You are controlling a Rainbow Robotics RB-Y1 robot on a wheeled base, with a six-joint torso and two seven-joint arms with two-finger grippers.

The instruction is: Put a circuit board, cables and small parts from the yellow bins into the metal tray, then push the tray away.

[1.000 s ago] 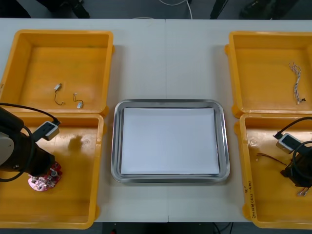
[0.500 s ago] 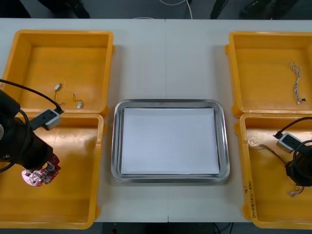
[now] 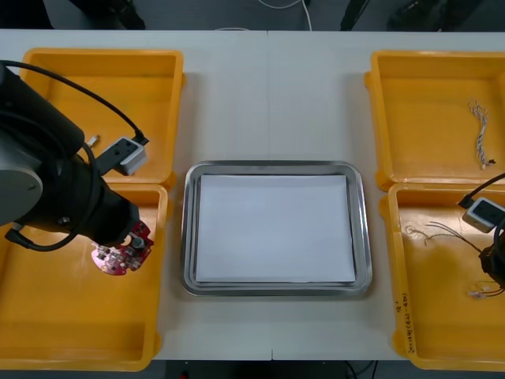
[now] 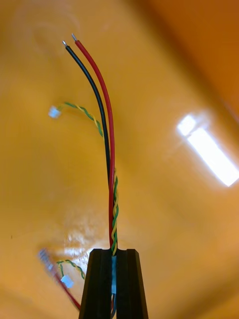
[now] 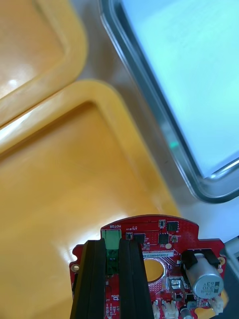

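My left gripper (image 3: pixel 113 239) hangs above the near left yellow bin (image 3: pixel 47 316), close to its tray-side wall. In the left wrist view its fingers (image 5: pixel 93 279) are shut on the green connector of a round red circuit board (image 5: pixel 167 249), lifted off the bin floor (image 3: pixel 120 255). The metal tray (image 3: pixel 189 237), white inside, lies at the table's middle, its rim (image 5: pixel 164 124) just beyond the board. My right gripper (image 4: pixel 113 254) is shut on a cable (image 4: pixel 108 144) of red, black and twisted yellow-green wires. It sits over the near right bin (image 3: pixel 434 316), loose wires (image 3: pixel 442 232) trailing beside it.
The far left bin (image 3: pixel 102 55) holds a small metal part (image 3: pixel 92 140) beside my left arm. A twisted blue and white cable (image 3: pixel 480 130) lies in the far right bin (image 3: pixel 434 59). More wire ends (image 4: pixel 67 279) lie on the near right bin's floor.
My left arm has lifted the circuit board and carried it right, towards the tray. My right gripper has shut on the cable and raised it, drifting right.
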